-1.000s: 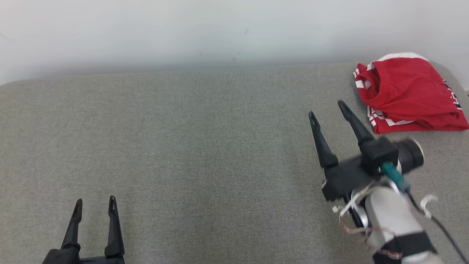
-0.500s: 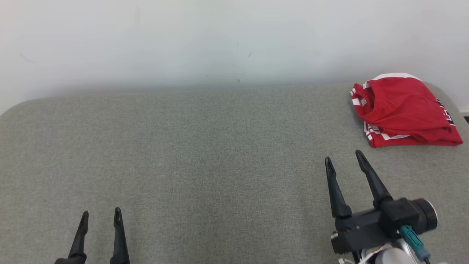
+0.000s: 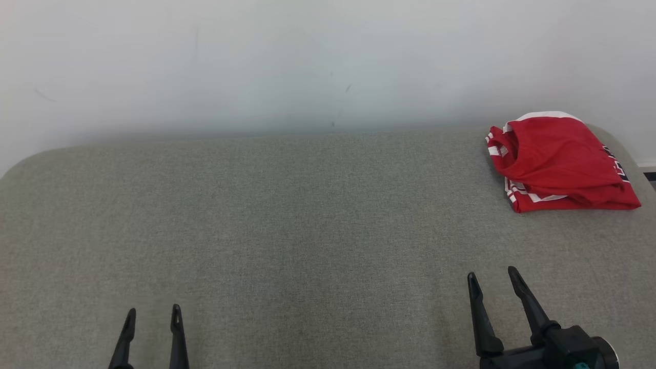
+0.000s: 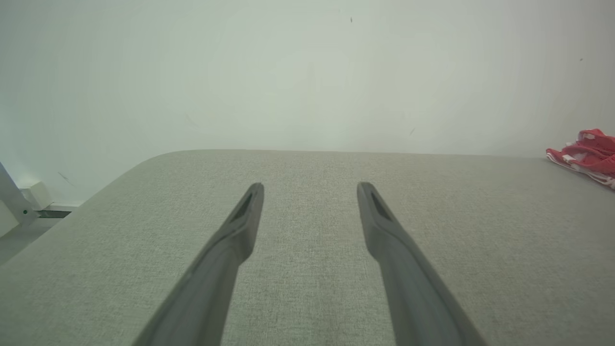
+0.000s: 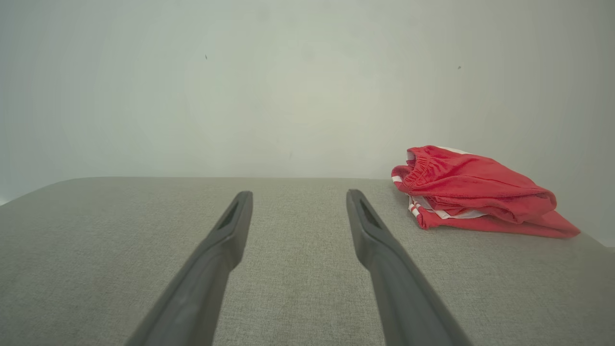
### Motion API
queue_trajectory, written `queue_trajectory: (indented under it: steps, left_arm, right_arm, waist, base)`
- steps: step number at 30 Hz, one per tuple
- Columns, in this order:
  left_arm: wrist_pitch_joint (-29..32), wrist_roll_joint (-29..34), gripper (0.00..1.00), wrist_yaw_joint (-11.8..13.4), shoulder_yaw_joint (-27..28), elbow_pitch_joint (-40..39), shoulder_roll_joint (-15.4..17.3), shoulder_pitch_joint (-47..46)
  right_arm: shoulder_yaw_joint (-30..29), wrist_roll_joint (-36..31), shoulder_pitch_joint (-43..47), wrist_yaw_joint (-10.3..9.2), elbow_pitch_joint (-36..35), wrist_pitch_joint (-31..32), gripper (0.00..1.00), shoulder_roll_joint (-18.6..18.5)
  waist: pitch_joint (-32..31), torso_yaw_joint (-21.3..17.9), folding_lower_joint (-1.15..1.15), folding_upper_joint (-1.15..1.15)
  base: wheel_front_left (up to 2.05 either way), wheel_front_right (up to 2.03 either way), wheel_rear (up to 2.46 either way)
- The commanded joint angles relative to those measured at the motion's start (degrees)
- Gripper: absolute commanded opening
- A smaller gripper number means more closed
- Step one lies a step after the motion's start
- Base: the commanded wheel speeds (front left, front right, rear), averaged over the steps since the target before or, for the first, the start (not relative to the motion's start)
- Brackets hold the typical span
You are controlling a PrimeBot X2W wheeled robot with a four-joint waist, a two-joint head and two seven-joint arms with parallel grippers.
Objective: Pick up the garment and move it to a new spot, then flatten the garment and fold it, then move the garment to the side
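The garment (image 3: 558, 161) is a bright red folded bundle with white and striped trim, lying at the far right corner of the grey padded table (image 3: 307, 230). The right wrist view has the garment (image 5: 473, 192) ahead and to the right; in the left wrist view the garment (image 4: 588, 154) sits at the right edge. My right gripper (image 3: 493, 279) is open near the front right, well short of the garment, with nothing between its fingers. Low at the front left, my left gripper (image 3: 152, 313) is open and empty too.
A pale wall (image 3: 307, 61) rises right behind the table. The table's corners are rounded, and its left edge (image 4: 96, 202) drops to a floor with a white frame part (image 4: 17, 202).
The head view has tilted up, so everything has slid down the picture. Beyond that, my right gripper has drawn back from the garment toward the front edge. The garment lies unchanged.
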Motion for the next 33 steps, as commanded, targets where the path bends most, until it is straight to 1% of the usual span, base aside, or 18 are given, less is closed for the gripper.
queue_trajectory:
  steps: [1, 3, 6, 16, 33]
  left_arm:
    - [-0.1, 0.8, 1.0, -0.2, -0.2, 0.4, -0.1, 0.4]
    - [-0.1, 2.7, 1.0, 0.0, -0.7, 1.0, 0.3, 0.6]
    - [-0.1, 3.2, 1.0, 0.2, -0.9, 1.8, 0.2, 0.6]
    - [-0.1, 2.6, 1.0, 0.7, -0.8, 3.0, 0.0, 0.8]
    - [-0.1, 2.4, 1.0, 1.1, -0.3, 3.6, -0.1, 0.9]
  right_arm:
    - [0.1, 0.3, 0.7, -0.14, 0.1, -0.1, 1.0, 0.2]
    - [0.3, 0.1, 0.9, -0.14, 0.3, -0.1, 1.0, 0.2]
    - [0.5, -0.3, 1.0, -0.14, 0.5, -0.1, 1.0, 0.2]
    - [-0.2, 0.3, 1.5, -0.14, 1.2, -0.1, 1.0, 0.2]
    - [0.2, 0.7, 0.8, -0.14, 1.9, -0.1, 1.0, 0.2]
  waist:
    - [-0.2, -0.2, 0.0, 0.0]
    - [-0.4, -0.4, 0.0, 0.0]
    - [-0.5, -0.6, 0.0, 0.0]
    - [-0.8, -0.6, 0.0, 0.0]
    - [-0.9, -0.9, 0.0, 0.0]
  base:
    - [0.0, 0.0, 0.0]
    - [0.0, 0.0, 0.0]
    - [0.0, 0.0, 0.0]
    - [0.0, 0.0, 0.0]
    - [0.0, 0.0, 0.0]
